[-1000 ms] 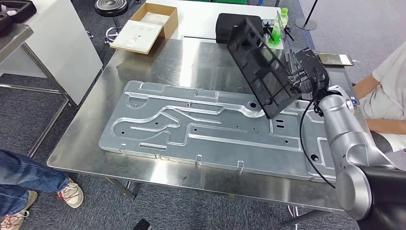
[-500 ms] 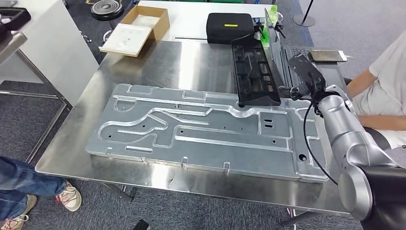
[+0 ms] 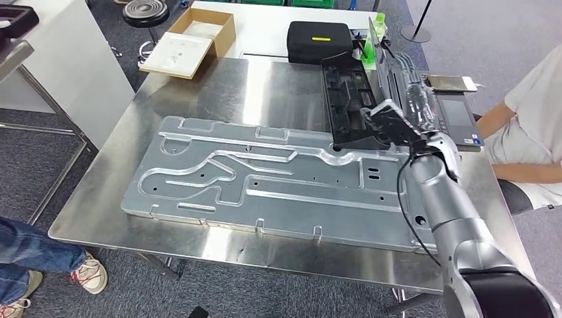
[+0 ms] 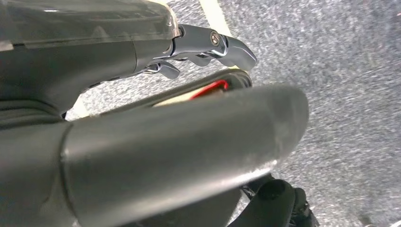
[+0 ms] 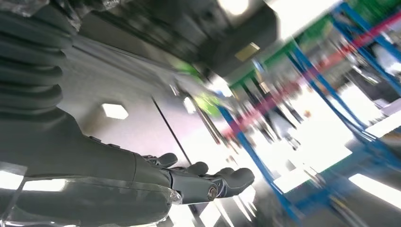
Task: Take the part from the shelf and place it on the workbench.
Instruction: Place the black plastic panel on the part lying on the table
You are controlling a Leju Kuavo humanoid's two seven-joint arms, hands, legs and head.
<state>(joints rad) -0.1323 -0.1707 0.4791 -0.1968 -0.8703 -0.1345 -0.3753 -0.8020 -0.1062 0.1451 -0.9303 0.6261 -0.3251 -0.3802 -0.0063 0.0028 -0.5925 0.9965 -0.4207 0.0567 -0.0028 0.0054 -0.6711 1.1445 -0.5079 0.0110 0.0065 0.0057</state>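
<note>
I'm looking down from the head camera at the steel workbench [image 3: 199, 79], and the black part [image 3: 348, 99], a long ribbed plastic tray, is lying flat on it toward one o'clock, its near end overlapping the far edge of the big machined aluminium plate [image 3: 278, 182] that is taking up the middle of the bench. My right arm is reaching in from five o'clock, and the right hand [image 3: 388, 126] is moving quickly, raised above the laptop to the right of the part, not gripping it; from the head camera I cannot tell whether the fingers are touching its near right corner. In the right wrist camera the dark fingers [image 5: 222, 182] are reaching out nearly straight with nothing visible between them, though the picture is blurred and the part itself is hard to make out there. The left hand [image 4: 208, 47] is hanging over grey carpet in its wrist camera, fingers slightly curled and holding nothing. Beyond the part, at twelve o'clock, a black case [image 3: 318, 41] is resting on a white table, and a cardboard box [image 3: 189, 43] is sitting at eleven o'clock. A laptop [image 3: 450, 112] is lying at two o'clock, just beside the part, and a seated person [image 3: 530, 126] is at three o'clock.
</note>
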